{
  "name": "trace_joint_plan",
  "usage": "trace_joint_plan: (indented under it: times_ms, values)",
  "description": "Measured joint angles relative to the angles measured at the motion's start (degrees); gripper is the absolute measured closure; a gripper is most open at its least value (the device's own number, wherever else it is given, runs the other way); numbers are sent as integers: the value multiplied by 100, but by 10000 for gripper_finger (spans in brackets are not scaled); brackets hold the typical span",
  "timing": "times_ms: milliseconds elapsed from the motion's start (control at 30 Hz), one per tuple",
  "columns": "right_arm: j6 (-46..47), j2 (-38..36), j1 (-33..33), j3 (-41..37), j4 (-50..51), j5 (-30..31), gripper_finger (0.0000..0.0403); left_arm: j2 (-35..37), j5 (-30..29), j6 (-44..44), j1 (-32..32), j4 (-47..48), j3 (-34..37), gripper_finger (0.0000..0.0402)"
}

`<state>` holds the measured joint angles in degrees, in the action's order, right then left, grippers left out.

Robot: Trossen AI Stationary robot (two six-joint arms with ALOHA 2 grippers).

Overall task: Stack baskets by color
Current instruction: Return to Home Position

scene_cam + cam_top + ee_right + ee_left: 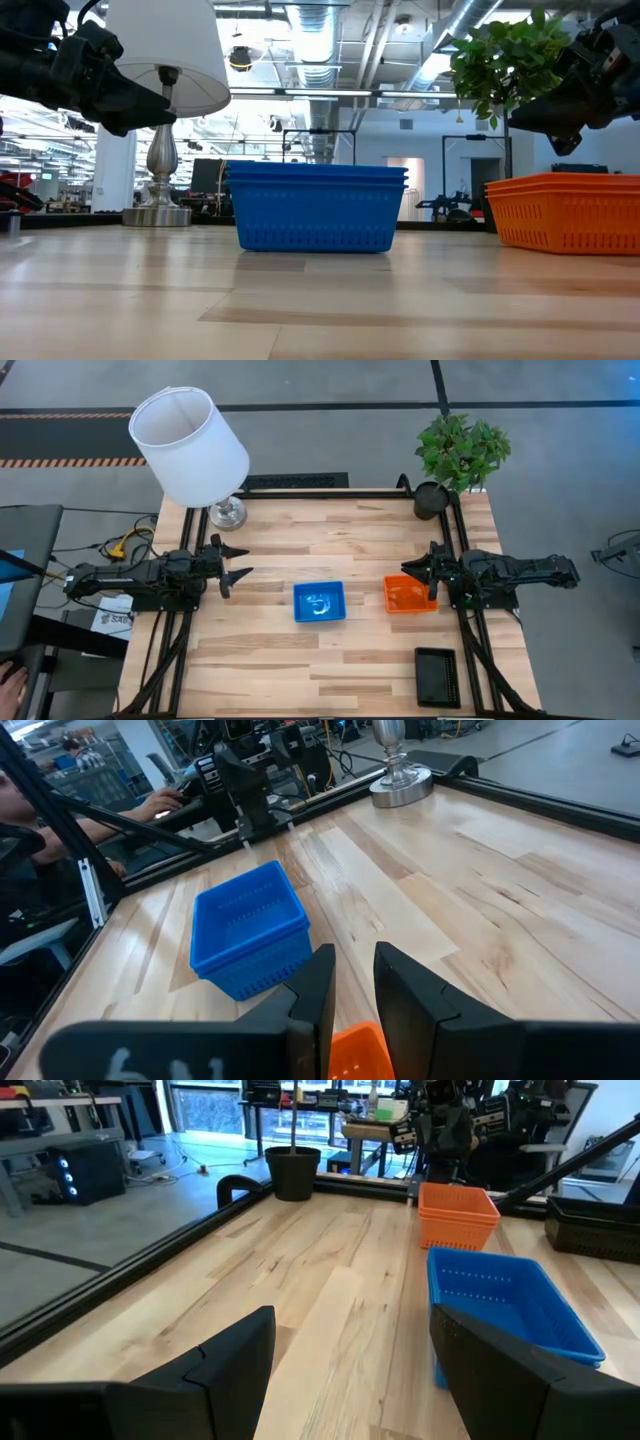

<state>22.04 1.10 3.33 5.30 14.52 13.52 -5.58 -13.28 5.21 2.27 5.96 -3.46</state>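
Note:
A blue basket stands at the table's middle; the low view shows three blue rims nested one in the other. An orange basket stands to its right, and a black basket lies near the front right corner. My left gripper hangs open above the table's left side, pointing at the blue basket, with nothing between its fingers. My right gripper hovers above the orange basket's far right edge, its fingers a narrow gap apart and holding nothing.
A white lamp stands on its metal base at the far left corner. A potted plant in a black pot is at the far right corner. Bare wood lies between the baskets and the near edge.

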Motion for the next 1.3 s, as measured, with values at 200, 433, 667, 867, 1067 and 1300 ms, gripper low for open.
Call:
trace_joint_plan:
  times_ms: [200, 433, 667, 867, 1067, 1300]
  values:
    - [0, 0, 0, 0, -2, 0, 310, 0, 0, 0, 0, 0, 0, 148]
    - [1, -106, 138, -16, -64, 2, 310, 2, -2, -24, -66, -819, 259, 148]
    - [4, -104, 384, -509, -1779, -26, 310, 263, 88, -2, -121, -935, 293, 148]
    - [2, -101, 574, -501, -1871, -19, 310, 557, 85, -1, -122, -1002, 299, 148]
    - [2, -102, 678, -501, -1852, -17, 310, 553, 87, 1, -122, -986, 303, 148]
    - [2, -103, 833, -501, -1847, -9, 310, 553, 81, -4, -155, -987, 306, 148]
